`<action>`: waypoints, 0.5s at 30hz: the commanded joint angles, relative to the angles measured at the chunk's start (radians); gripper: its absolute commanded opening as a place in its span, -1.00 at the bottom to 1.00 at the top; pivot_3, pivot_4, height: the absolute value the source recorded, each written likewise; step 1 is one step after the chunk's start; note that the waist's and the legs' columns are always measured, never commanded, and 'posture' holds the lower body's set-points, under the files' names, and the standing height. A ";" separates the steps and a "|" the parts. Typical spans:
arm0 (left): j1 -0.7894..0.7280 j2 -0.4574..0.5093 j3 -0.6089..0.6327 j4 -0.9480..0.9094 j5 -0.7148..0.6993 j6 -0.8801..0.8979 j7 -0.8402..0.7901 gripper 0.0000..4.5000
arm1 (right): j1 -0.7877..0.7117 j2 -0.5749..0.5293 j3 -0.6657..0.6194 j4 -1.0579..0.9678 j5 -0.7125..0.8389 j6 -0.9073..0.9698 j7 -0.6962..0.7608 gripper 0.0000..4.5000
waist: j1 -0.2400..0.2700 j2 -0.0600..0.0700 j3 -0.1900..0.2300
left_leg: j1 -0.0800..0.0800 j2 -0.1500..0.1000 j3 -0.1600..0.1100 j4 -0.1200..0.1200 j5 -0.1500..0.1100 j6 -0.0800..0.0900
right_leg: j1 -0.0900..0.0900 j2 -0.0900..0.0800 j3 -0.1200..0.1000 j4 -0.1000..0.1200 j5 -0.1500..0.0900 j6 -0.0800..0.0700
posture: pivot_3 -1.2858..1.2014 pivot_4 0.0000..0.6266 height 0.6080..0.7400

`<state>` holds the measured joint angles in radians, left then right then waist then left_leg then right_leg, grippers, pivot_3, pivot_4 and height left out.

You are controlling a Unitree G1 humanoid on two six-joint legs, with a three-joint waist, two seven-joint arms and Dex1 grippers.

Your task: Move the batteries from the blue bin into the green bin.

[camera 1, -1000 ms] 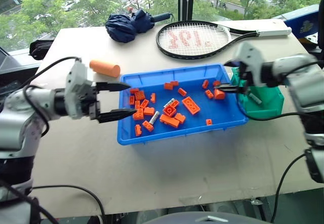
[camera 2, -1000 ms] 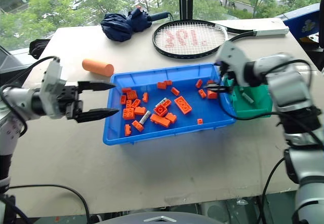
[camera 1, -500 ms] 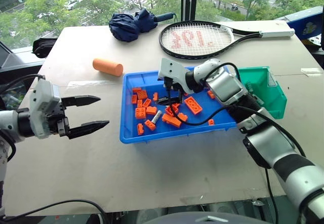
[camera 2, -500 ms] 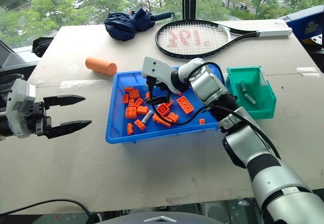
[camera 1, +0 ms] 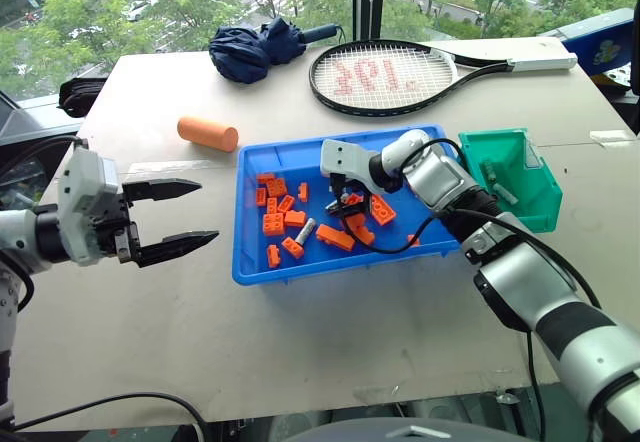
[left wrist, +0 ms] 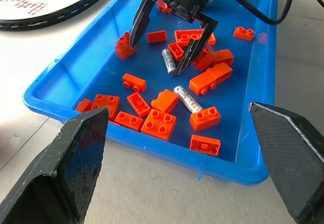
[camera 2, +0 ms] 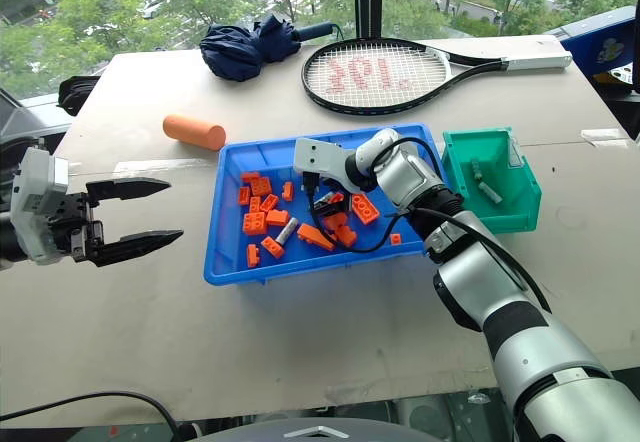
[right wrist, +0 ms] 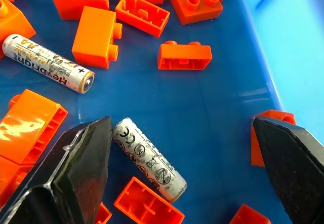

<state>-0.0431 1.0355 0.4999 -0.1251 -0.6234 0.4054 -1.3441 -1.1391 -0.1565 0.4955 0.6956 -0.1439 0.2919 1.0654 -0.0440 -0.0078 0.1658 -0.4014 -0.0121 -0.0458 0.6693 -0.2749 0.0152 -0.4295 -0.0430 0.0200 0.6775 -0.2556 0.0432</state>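
Observation:
The blue bin (camera 1: 340,265) sits mid-table, full of orange bricks. Two silver batteries lie in it: one battery (left wrist: 169,62) between the fingers of my right gripper (left wrist: 156,58), close to one of them, and a second battery (left wrist: 188,99) lying free beside it. The right gripper is open and reaches down among the bricks; the near battery (right wrist: 149,160) lies unheld beside one finger (right wrist: 83,163). The green bin (camera 1: 525,197) stands right of the blue bin, with a battery (camera 2: 483,184) inside. My left gripper (camera 1: 208,210) hovers open and empty over the table, left of the blue bin.
An orange cylinder (camera 1: 207,133) lies on the table behind the left gripper. A tennis racket (camera 1: 390,77) and a folded dark umbrella (camera 1: 255,47) lie at the far side. The right gripper's black cable (camera 1: 400,245) trails across the blue bin.
My right gripper has swung left from the green bin's side to the middle of the blue bin and sunk among the bricks. The left gripper has drawn back from the bin's left rim.

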 commanded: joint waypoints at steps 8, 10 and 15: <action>-0.046 0.005 -0.024 0.023 -0.003 -0.027 -0.015 1.00 | 0.114 -0.118 -0.046 -0.381 0.055 0.235 0.072 0.97 | 0.002 0.000 0.000 | -0.001 -0.001 0.000 0.000 0.000 0.000 | 0.000 -0.001 -0.001 0.000 0.000 0.000 | 0.03 -0.52 1.00; -0.062 0.006 -0.038 0.034 -0.002 -0.032 -0.020 1.00 | 0.124 -0.128 -0.042 -0.405 0.048 0.265 0.064 0.97 | 0.002 0.000 0.000 | -0.001 -0.001 0.000 0.000 0.000 0.000 | 0.000 -0.001 -0.001 0.000 0.000 0.000 | 0.03 -0.52 1.00; -0.079 0.004 -0.055 0.046 0.001 -0.041 -0.026 1.00 | 0.141 -0.124 -0.027 -0.442 0.055 0.326 0.056 0.97 | 0.000 0.000 0.000 | -0.001 -0.001 0.001 0.000 0.000 0.000 | -0.001 -0.001 0.000 0.000 0.000 0.000 | 0.03 -0.52 1.00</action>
<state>-0.1134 1.0354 0.4322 -0.0816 -0.6206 0.3810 -1.3644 -0.9983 -0.2903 0.4632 0.2890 -0.0954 0.6050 1.1269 -0.0442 -0.0082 0.1655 -0.4019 -0.0126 -0.0450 0.6695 -0.2749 0.0154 -0.4305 -0.0436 0.0198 0.6780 -0.2556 0.0432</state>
